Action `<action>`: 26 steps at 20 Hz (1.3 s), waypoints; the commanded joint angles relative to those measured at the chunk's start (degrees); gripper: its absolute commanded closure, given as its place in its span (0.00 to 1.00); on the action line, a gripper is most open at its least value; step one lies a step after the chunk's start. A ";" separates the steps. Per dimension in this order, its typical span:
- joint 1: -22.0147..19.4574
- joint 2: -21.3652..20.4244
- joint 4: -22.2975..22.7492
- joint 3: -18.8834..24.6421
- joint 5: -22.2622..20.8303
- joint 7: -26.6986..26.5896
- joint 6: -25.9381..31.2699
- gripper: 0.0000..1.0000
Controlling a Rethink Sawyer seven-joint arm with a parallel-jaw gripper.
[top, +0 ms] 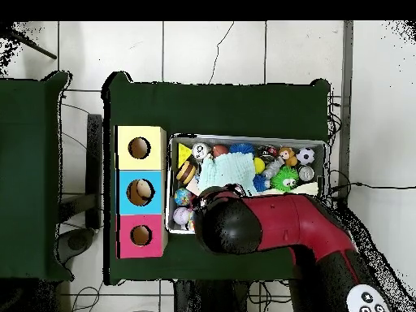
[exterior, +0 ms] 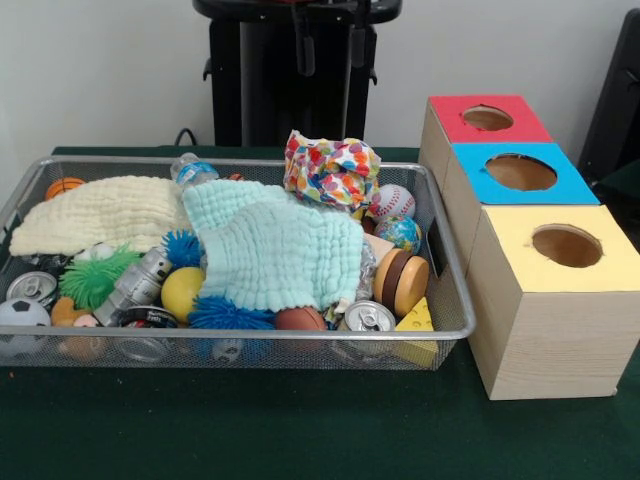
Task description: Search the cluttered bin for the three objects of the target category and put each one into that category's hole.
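Note:
The wire-mesh bin (exterior: 230,160) sits on the green table, full of clutter; it also shows in the overhead view (top: 244,139). The yellow duck is hidden. A small orange-brown toy (exterior: 66,311) lies at the bin's left end, also seen from overhead (top: 287,154). The red-topped box's hole (exterior: 487,118) is farthest back in the row of boxes and shows empty from overhead (top: 140,236). My gripper (exterior: 330,45) hangs at the top edge above the bin's far rim, open and empty. From overhead the arm's black head (top: 227,223) hides it.
A mint cloth (exterior: 275,245), a cream cloth (exterior: 100,210) and a dotted cloth (exterior: 330,170) cover much of the bin. A yellow ball (exterior: 182,292), baseball (exterior: 392,202), cans (exterior: 368,318) and spiky balls lie around. Blue-topped (exterior: 520,172) and yellow-topped (exterior: 566,245) boxes stand nearer.

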 commanded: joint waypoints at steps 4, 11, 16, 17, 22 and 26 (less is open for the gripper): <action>-0.19 2.14 1.73 2.69 -1.79 -3.93 1.58 0.00; -0.36 1.68 2.03 2.78 -1.70 -3.66 1.89 0.00; -0.46 1.51 2.13 2.85 -1.72 -3.51 2.11 0.00; -0.42 1.58 2.14 2.79 -1.82 -3.39 2.00 0.00; -0.32 1.75 2.18 2.70 -1.98 -3.11 1.90 0.00; -0.49 1.71 2.02 2.68 -2.09 -3.30 2.06 0.00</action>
